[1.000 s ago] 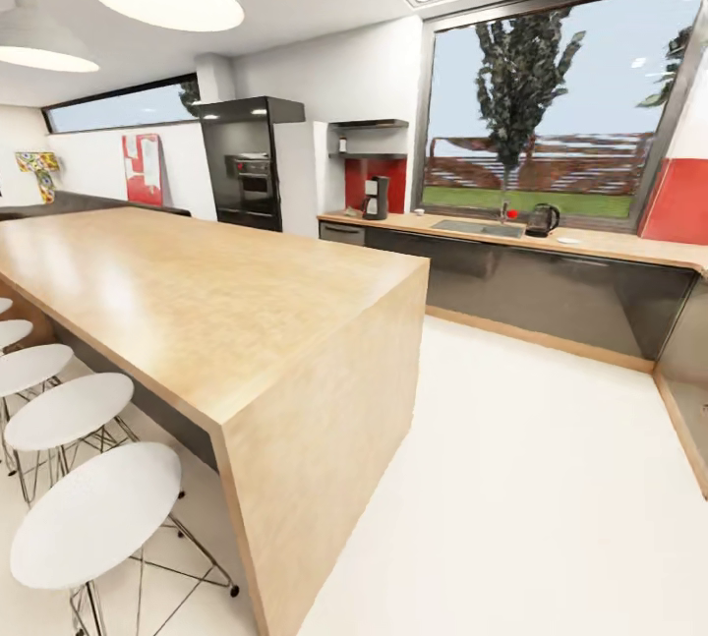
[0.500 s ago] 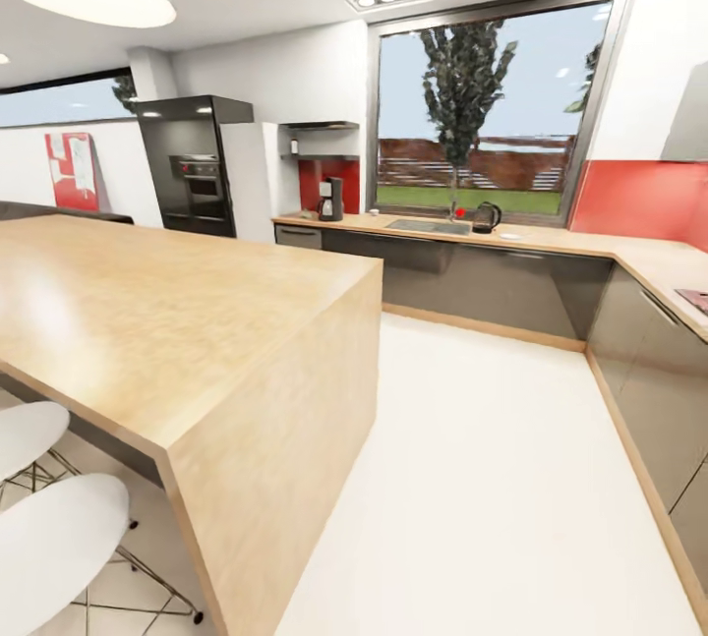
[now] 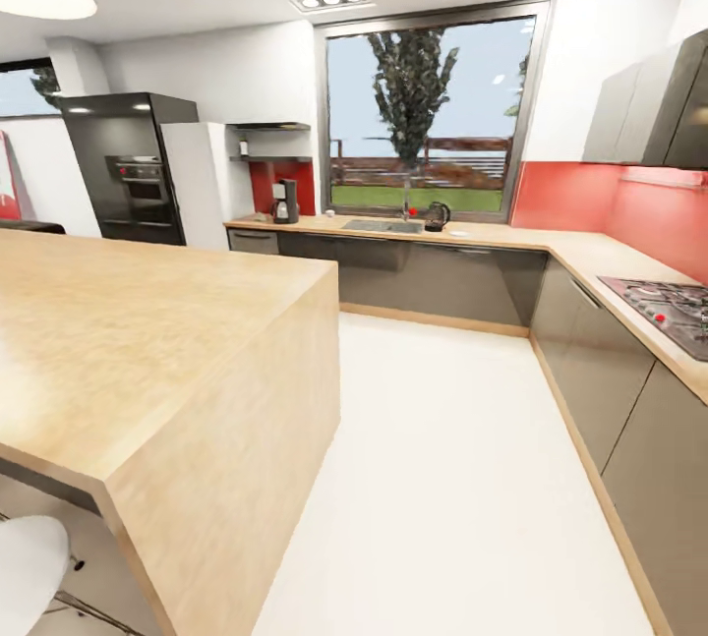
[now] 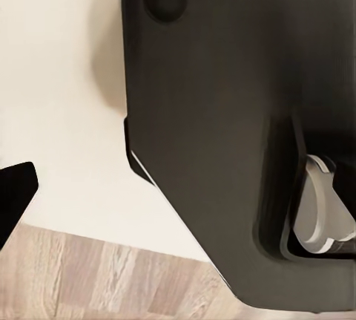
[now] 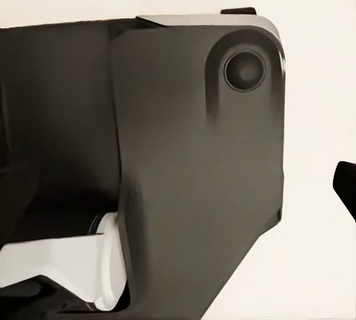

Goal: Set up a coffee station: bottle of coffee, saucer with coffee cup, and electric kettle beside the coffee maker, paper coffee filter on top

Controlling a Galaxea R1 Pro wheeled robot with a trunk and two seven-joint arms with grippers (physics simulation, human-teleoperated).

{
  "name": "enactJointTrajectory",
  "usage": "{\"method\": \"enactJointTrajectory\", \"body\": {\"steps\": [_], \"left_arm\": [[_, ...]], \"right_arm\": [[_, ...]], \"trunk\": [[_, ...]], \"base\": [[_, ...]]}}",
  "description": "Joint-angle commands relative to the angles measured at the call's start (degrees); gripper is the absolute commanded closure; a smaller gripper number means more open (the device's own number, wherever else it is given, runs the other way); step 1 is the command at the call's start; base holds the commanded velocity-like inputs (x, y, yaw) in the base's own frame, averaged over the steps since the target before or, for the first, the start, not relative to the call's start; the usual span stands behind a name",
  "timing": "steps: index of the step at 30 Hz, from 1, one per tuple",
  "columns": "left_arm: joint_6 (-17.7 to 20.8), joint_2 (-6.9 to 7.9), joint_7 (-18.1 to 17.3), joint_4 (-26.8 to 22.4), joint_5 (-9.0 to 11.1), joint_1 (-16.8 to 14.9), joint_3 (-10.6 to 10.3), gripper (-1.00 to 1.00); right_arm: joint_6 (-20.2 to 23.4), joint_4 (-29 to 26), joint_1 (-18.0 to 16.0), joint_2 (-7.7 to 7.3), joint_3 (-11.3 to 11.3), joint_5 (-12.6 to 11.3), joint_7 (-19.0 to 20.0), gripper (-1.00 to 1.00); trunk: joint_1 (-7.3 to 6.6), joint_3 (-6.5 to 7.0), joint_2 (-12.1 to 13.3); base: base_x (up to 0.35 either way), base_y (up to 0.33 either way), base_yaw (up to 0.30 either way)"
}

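The robot is in transit across the kitchen, so the step in hand looks like the approach to the far desk, with nothing yet picked up. The black coffee maker stands at that pale-wood desk's end nearest the tall glossy black oven unit, in front of a red splashback. Above the coffee maker two dark shelves are fixed to the wall; a small pale item sits on the lower one, too small to name as the coffee bottle. Along the desk from the coffee maker, past the sunken sink, sits the rounded dark electric kettle, and beyond it a flat white disc that may be the saucer. A broad wood-grain island lies between the robot and the coffee maker, so the next move calls for driving round it over the smooth white floor. The wrist views show dark matte robot housing over floor, and I cannot tell whether either gripper is spread or closed.
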Motion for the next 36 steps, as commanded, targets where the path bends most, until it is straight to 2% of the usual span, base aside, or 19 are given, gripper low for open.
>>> {"method": "enactJointTrajectory", "body": {"steps": [1,36], "left_arm": [[0.0,-0.01,0.1,-0.1,0.0,0.0,0.0,-1.0],[0.0,-0.01,0.2,-0.1,0.1,0.0,0.0,-1.0]], "right_arm": [[-0.1,0.0,-0.1,0.02,-0.4,0.0,0.0,-1.0],[-0.2,0.0,0.0,0.02,-0.3,0.1,0.0,-1.0]], "trunk": [[-0.21,0.11,0.4],[-7.9,6.4,14.4]], "base": [[0.0,0.0,-0.3],[0.0,0.0,-0.297]]}}
